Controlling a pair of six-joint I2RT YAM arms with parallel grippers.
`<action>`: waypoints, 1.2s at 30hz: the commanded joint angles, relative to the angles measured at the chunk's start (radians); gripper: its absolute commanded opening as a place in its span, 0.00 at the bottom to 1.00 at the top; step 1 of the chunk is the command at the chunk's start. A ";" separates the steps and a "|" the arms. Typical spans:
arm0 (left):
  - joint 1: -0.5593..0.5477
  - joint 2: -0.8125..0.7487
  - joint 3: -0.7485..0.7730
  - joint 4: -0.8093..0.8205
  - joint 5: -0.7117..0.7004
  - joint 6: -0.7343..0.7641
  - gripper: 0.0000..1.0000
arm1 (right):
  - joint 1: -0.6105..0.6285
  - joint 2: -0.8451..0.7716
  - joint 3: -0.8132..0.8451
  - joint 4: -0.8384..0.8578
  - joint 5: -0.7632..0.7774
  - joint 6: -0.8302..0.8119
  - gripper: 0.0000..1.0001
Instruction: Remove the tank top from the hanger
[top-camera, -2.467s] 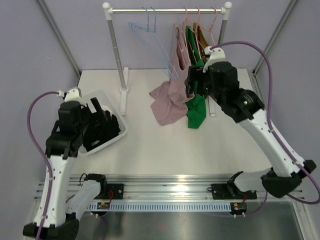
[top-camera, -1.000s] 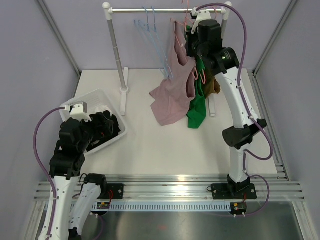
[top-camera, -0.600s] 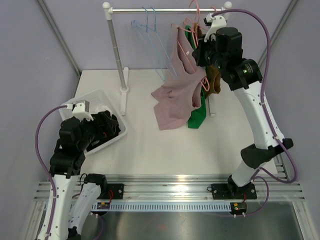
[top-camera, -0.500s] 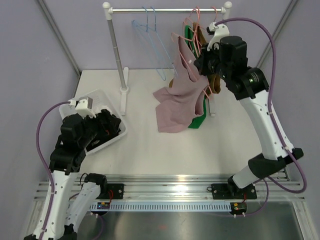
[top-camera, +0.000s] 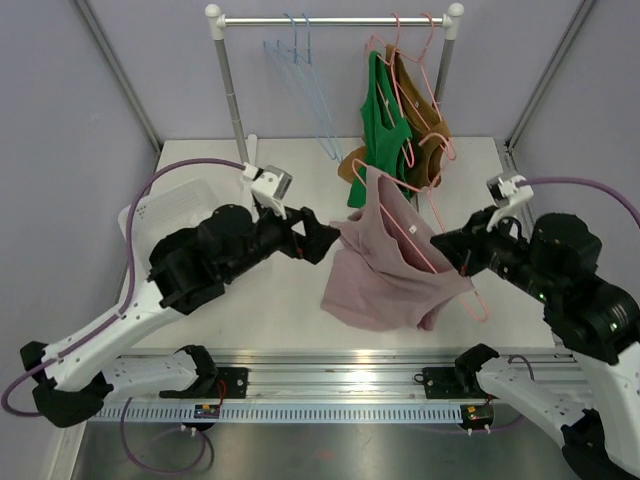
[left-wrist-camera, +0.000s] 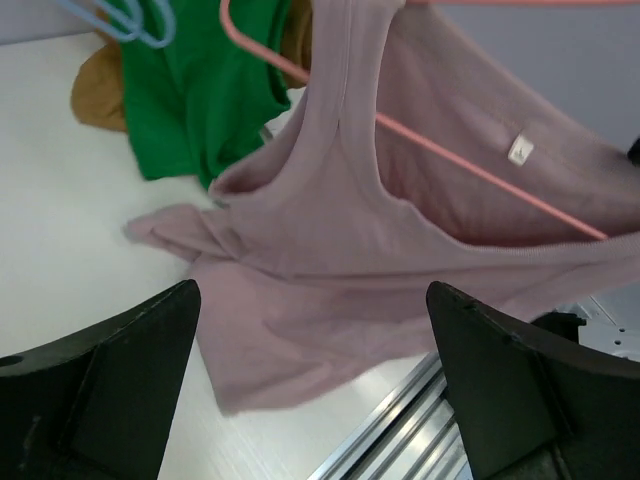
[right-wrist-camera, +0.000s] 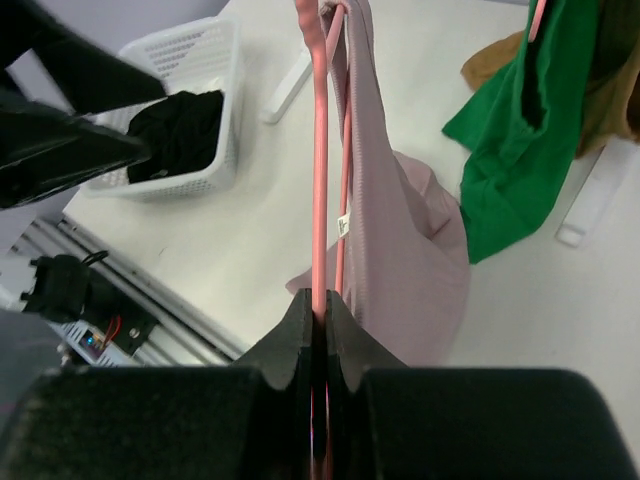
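A mauve tank top hangs on a pink wire hanger, off the rack and tilted over the front of the table. My right gripper is shut on the hanger's wire, which is pinched between the jaws, and the tank top drapes to the left of it. My left gripper stands wide open just left of the tank top, apart from it. In the left wrist view the tank top and hanger fill the space beyond the open left gripper.
The clothes rack at the back carries blue hangers, a green top and a brown garment. A white basket with black clothes sits at the left. A metal rail runs along the near edge.
My right arm lifted the hanger with the tank top off the rack and brought it down toward the table's front. My left arm swung from the basket to beside the tank top, still open.
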 joint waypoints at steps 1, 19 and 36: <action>-0.088 0.090 0.079 0.178 -0.119 0.074 0.99 | 0.006 -0.108 -0.043 -0.021 -0.113 0.059 0.00; -0.191 0.345 0.199 0.262 -0.145 0.149 0.20 | 0.006 -0.262 -0.029 -0.162 -0.211 0.087 0.00; 0.022 0.112 0.032 -0.068 -0.487 -0.102 0.00 | 0.006 -0.357 -0.184 -0.001 -0.461 -0.022 0.00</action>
